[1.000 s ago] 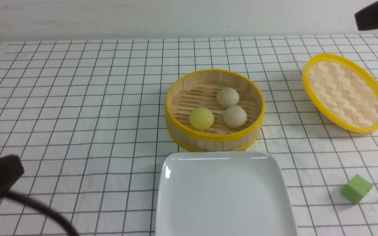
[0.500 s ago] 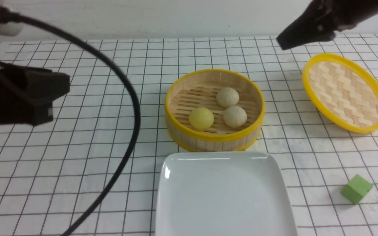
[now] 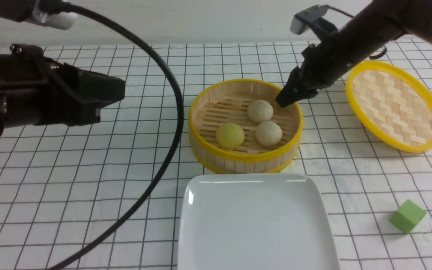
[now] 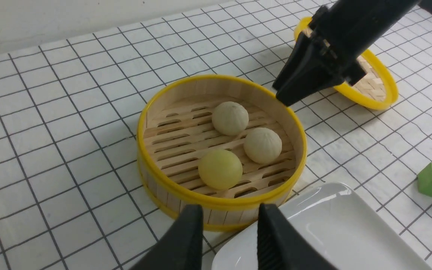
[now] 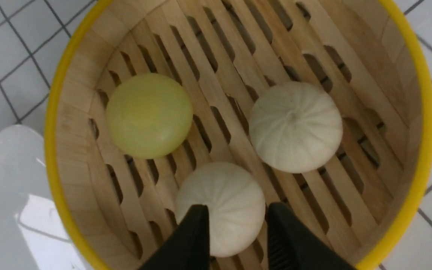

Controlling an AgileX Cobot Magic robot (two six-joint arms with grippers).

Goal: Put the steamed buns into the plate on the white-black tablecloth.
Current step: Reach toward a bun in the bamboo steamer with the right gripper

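Note:
Three steamed buns lie in the round bamboo steamer [image 3: 201,150]: a yellow one [image 3: 230,135] [image 4: 220,169] [image 5: 148,115] and two pale ones [image 3: 260,111] [image 3: 268,133]. The white plate [image 3: 255,225] [image 4: 336,232] sits bare just in front of the steamer on the white-black tablecloth [image 3: 51,180]. My right gripper [image 3: 285,99] [image 5: 234,217] hangs open over the steamer's far right rim. In the right wrist view a pale bun [image 5: 219,202] shows between its fingertips, untouched. My left gripper [image 3: 118,93] [image 4: 229,221] hovers open and holding nothing, left of the steamer.
The steamer's woven lid [image 3: 394,107] lies tilted at the right. A green cube [image 3: 407,216] sits at the front right. A black cable [image 3: 171,150] from the left arm loops across the cloth left of the steamer and plate.
The left arm moved in from the lower left corner and reached toward the steamer. The right arm came down from the top right corner to the steamer's far rim. Buns and plate have not moved.

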